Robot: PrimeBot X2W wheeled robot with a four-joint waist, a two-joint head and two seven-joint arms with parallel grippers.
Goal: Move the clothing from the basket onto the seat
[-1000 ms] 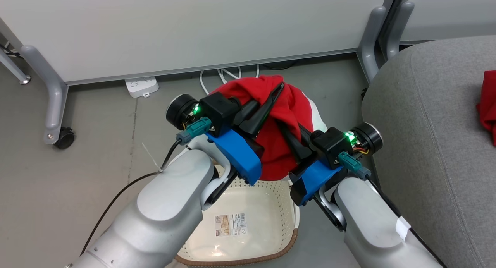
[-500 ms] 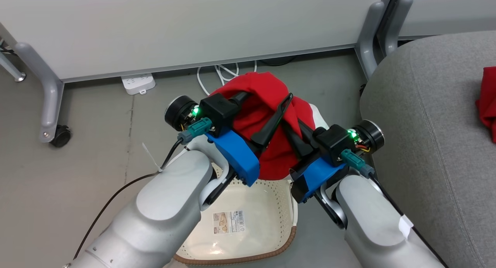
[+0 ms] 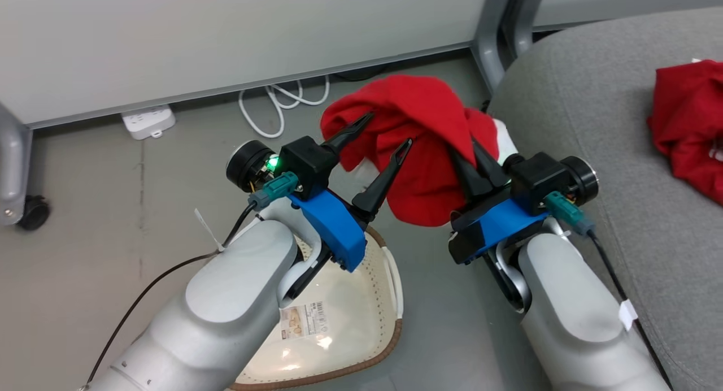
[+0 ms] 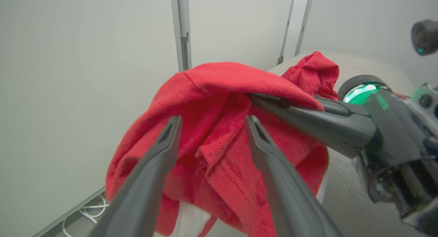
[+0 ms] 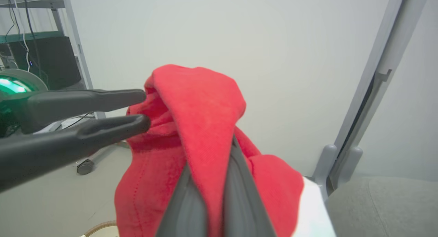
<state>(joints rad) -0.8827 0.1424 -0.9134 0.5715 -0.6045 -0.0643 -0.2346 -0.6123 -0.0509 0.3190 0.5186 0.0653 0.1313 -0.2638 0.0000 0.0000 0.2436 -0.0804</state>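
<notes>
Head view: the right gripper [image 3: 466, 153] is pinching the red garment [image 3: 418, 125] aloft between basket [image 3: 390, 346] and seat [image 3: 593, 97]. The left gripper [image 3: 387, 132] is gaping just beside it. The garment is risking snagging on those spread fingers [image 3: 387, 173].

2 red garments [image 3: 421, 125] [image 3: 686, 120], 1 basket [image 3: 361, 317], 1 seat [image 3: 570, 91], 2 grippers [image 3: 388, 129] [image 3: 466, 153]

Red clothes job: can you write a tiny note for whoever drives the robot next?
Left end effector: open, fingers beside the lifted bright red fabric garment.
Right end effector: shut on that garment, raised between the cream perforated plastic basket and the grey upholstered seat.
Done: another red garment lies on the seat; the basket's visible part holds nothing.
To do: set this garment on the seat.
</notes>
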